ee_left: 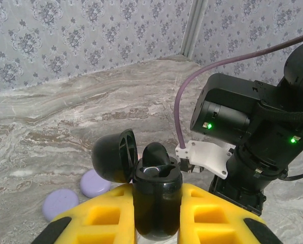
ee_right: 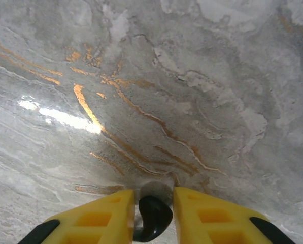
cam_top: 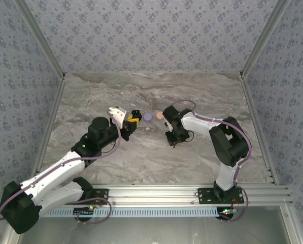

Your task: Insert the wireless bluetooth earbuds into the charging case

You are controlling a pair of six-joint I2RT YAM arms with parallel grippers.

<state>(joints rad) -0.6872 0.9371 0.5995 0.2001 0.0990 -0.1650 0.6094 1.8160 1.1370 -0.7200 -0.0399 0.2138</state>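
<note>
Over the counter [cam_top: 141, 162], the left hand [ee_left: 156, 189] is grasping the black charging case [ee_left: 157, 213], lid open, with one earbud [ee_left: 156, 155] sitting inside. A second black earbud [ee_right: 152, 216] is sitting between the fingers of the right hand [ee_right: 154, 195]; its grip cannot be determined.

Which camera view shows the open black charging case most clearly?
The left wrist view: the charging case sits close up between the yellow fingers, lid flipped open. The top view shows it as a small dark speck.
</note>
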